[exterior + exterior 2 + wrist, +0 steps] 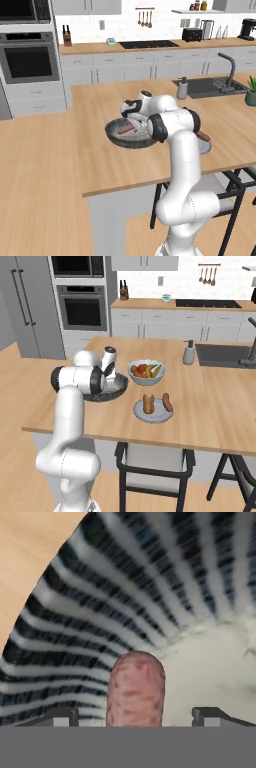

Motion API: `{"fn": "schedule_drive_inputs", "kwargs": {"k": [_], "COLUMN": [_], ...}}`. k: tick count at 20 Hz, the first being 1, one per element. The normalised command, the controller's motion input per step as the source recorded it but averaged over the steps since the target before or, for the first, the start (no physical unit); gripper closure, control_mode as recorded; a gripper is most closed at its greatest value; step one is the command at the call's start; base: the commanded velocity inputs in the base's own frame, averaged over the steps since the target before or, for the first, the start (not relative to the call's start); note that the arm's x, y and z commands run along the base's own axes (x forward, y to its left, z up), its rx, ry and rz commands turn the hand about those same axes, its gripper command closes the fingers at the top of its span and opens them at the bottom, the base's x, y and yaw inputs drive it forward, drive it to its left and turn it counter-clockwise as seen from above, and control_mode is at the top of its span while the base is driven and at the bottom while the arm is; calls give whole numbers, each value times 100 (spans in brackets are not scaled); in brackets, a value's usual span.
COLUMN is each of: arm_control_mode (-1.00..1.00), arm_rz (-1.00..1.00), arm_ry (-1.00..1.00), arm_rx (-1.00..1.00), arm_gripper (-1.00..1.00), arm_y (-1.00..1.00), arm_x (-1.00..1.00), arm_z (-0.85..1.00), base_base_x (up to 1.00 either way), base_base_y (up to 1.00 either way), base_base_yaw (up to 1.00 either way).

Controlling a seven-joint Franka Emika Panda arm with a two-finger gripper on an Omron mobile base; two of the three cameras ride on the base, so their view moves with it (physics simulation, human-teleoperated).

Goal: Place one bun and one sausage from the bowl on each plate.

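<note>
Gripper [135, 716] down inside the bowl [116, 140] on the island counter [100, 165], fingers spread wide either side of a sausage [135, 689] without touching it, one plate [152, 413] just right of the bowl holding a bun [148, 404] and second sausage [167, 402], fruit bowl [146, 372] behind

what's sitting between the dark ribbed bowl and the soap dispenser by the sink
The fruit bowl sits between the dark bowl and the soap dispenser; the right base view shows this.

A wooden island counter [210, 406] is standing before white cabinets [125, 65], a built-in oven [81, 307], a sink [210, 86] and wood flooring [35, 185].
</note>
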Motion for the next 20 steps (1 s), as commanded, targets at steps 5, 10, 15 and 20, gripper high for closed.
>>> {"fn": "schedule_drive_inputs", "kwargs": {"k": [5, 10, 15, 20], "arm_control_mode": [-100, -100, -100, -100], "arm_rz": [0, 0, 0, 0], "arm_ry": [0, -2, -3, -8], "arm_rx": [0, 0, 0, -2], "arm_gripper": [100, 100, 100, 100], "arm_y": [18, 18, 1, 0], "arm_x": [15, 11, 1, -31], "arm_z": [-85, -57, -3, 40], "base_base_x": [0, 0, 0, 0], "base_base_y": [0, 0, 0, 0], "base_base_yaw": [0, 0, 0, 0]}}
